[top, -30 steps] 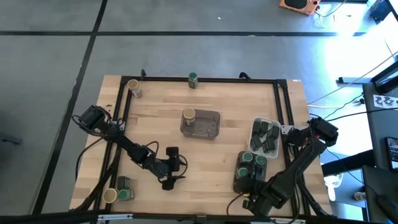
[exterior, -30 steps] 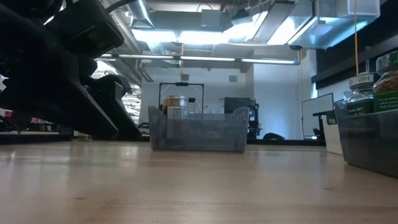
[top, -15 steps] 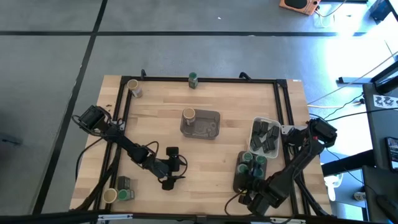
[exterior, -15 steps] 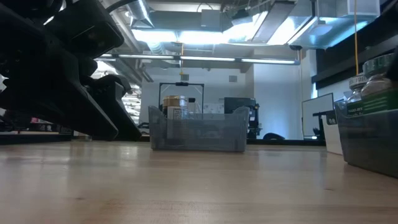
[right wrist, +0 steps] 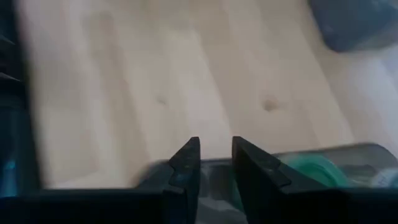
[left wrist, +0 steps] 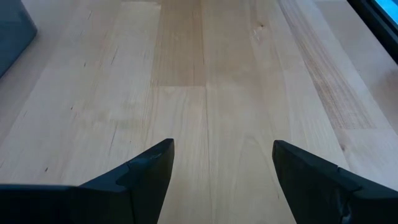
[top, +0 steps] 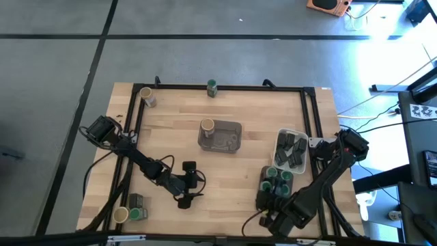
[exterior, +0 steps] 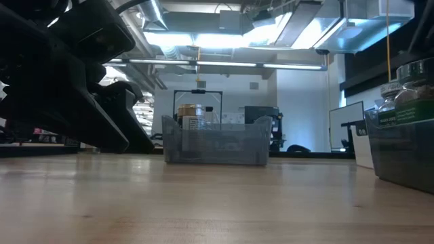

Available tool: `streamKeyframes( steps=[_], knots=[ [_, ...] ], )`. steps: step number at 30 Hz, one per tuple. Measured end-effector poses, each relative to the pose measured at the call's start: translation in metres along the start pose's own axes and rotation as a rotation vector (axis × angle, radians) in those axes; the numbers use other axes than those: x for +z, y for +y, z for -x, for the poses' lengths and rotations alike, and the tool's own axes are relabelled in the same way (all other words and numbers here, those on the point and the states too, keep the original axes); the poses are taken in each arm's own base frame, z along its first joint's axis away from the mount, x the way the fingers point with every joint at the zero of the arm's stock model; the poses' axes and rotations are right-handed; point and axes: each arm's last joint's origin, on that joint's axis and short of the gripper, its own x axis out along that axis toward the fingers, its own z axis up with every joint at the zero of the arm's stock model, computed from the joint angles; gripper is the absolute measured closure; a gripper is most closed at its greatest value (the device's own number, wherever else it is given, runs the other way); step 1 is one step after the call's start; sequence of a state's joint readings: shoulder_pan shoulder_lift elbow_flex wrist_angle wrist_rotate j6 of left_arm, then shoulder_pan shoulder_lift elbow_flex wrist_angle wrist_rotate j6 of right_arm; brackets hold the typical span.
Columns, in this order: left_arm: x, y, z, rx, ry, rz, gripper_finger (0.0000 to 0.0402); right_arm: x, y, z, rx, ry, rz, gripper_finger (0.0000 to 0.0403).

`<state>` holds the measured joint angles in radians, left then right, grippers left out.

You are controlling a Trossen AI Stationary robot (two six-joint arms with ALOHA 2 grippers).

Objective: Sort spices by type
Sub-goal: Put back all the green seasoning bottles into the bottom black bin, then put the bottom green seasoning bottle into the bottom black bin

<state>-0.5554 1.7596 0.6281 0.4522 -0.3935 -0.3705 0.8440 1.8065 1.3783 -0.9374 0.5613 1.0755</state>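
Observation:
The high view shows several green-lid jars [top: 272,173] standing in a dark tray [top: 262,198] near the right. Dark tins [top: 291,149] lie in a white tray [top: 280,137]. One tan-lid jar [top: 207,126] stands in the grey tray [top: 229,137] at the centre. Loose on the table are a green-lid jar [top: 212,87], a tan-lid jar [top: 145,96], and, at the near left, a tan-lid jar [top: 121,215], a green-lid jar [top: 138,213] and a tin [top: 136,201]. My right gripper [top: 272,217] [right wrist: 216,158] hovers at the dark tray's near end, its fingers a narrow gap apart and holding nothing. My left gripper [top: 198,184] [left wrist: 221,155] waits open over bare wood.
A black frame [top: 225,88] runs along the table's far, left and right edges. Bare wood lies between the grey tray and the near edge. In the low view the grey tray [exterior: 215,141] stands mid-table, and the dark tray [exterior: 403,152] with its jars [exterior: 415,85] fills the right side.
My right gripper has drifted a little toward the table's left along the near edge, beside the dark tray. In the low view one green-lid jar in that tray has shifted slightly.

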Motion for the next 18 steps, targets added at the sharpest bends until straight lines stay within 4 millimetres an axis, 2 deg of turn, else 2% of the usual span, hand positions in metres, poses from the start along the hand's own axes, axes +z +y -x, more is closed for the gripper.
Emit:
streamKeyframes(
  steps=[4, 8, 10, 14, 18],
  knots=[
    [0.000, 0.000, 0.000, 0.000, -0.001, -0.005, 0.0133, 0.018, 0.009, 0.015, 0.057, -0.086, 0.036, 0.0311],
    [0.000, 0.000, 0.000, -0.002, -0.004, 0.027, 0.0133, 0.030, 0.017, 0.018, 0.047, -0.273, 0.100, 0.0311],
    [0.000, 0.000, 0.000, -0.002, -0.004, 0.017, 0.0133, 0.037, 0.020, 0.015, 0.032, -0.351, 0.117, 0.0311],
    [0.001, -0.002, 0.002, -0.007, -0.004, -0.008, 0.0133, 0.046, 0.018, 0.000, 0.030, -0.383, 0.153, 0.0311],
    [0.017, -0.008, 0.019, -0.046, -0.026, -0.053, 0.0133, 0.050, 0.010, -0.016, 0.014, -0.368, 0.137, 0.0311]
  ],
)
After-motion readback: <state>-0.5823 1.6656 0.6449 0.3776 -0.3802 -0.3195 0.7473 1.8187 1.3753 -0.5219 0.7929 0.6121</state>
